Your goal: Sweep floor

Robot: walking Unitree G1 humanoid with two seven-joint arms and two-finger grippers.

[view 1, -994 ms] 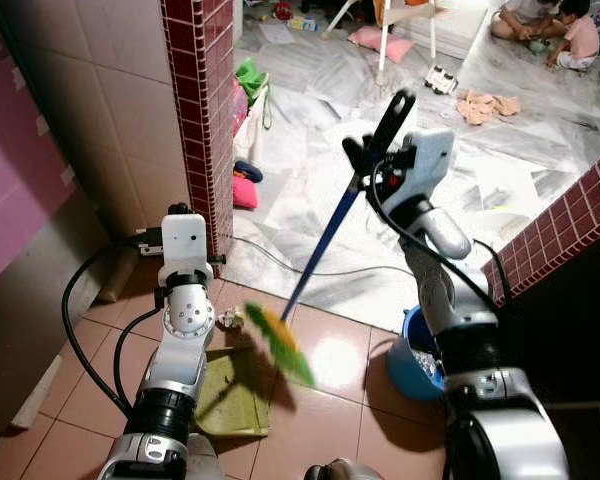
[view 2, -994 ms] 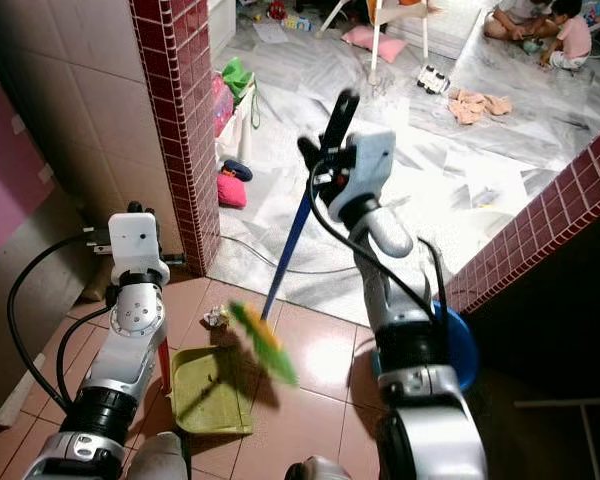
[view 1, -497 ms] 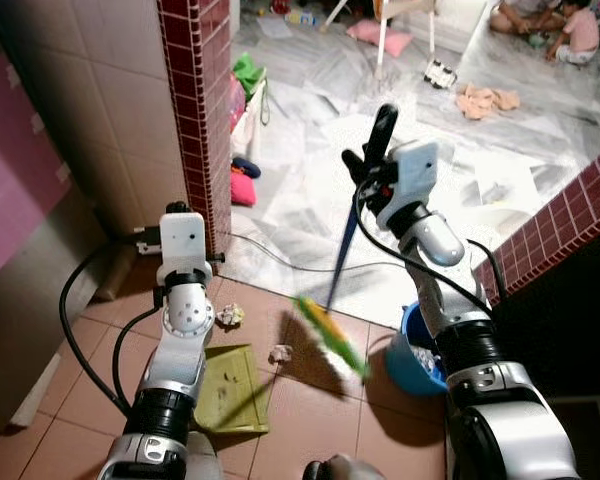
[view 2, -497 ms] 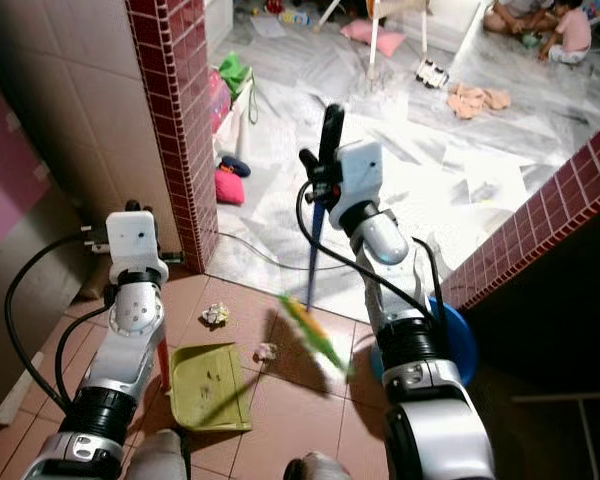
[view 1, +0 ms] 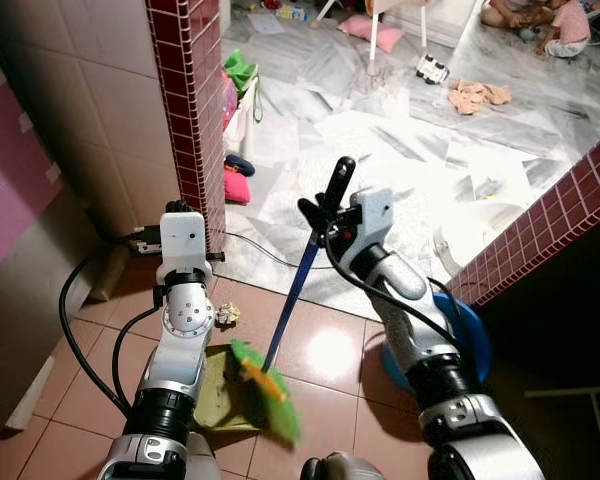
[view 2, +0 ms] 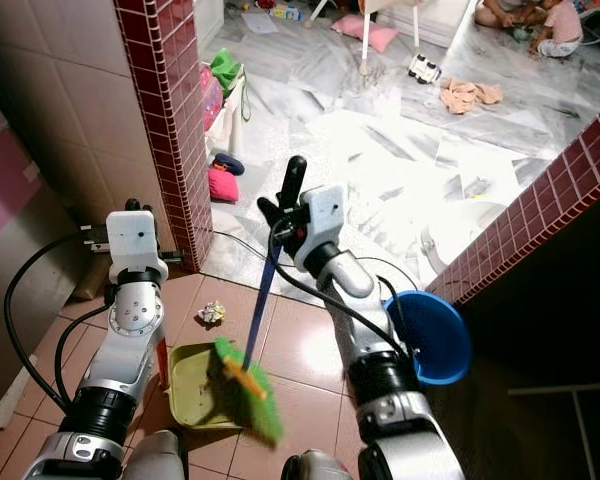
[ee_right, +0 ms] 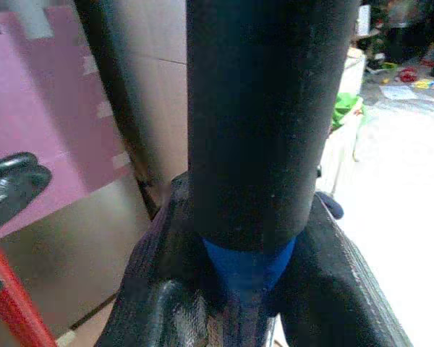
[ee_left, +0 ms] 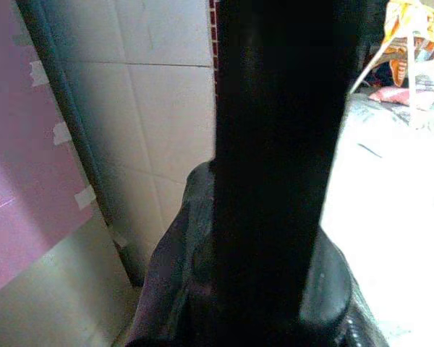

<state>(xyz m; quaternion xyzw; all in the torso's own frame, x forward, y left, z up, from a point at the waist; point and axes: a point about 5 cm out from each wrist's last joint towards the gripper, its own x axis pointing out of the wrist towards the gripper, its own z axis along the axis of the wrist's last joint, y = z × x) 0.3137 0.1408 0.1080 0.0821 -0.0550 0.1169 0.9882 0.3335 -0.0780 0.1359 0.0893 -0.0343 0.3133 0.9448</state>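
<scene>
Two arms work a broom [view 1: 298, 275] and a green dustpan [view 2: 198, 385] on the red floor tiles [view 1: 325, 352] beside a tiled pillar [view 1: 185, 110]. Half a second ago the broom's green bristle head [view 1: 265, 388] hung out to the robot's right near the blue bucket [view 2: 430, 335]; now it has swung across to the left and lies, motion-blurred, over the front edge of the dustpan. The right end effector [view 1: 325, 205] has dropped lower and nearer the body, its fingers pinching the black grip above the blue shaft, as the right wrist view confirms [ee_right: 249, 217]. The small scrap that lay just ahead of the dustpan earlier cannot be made out now. A crumpled paper wad [view 2: 211, 313] stays on the tiles near the pillar.

The left end effector [ee_left: 275, 217] is clamped on a black handle, its fingers closed around it; in the head views the left arm [view 1: 180, 330] hides that grip and part of the dustpan. A red rod [ee_right: 7, 296] shows at the edge of the right wrist view.
</scene>
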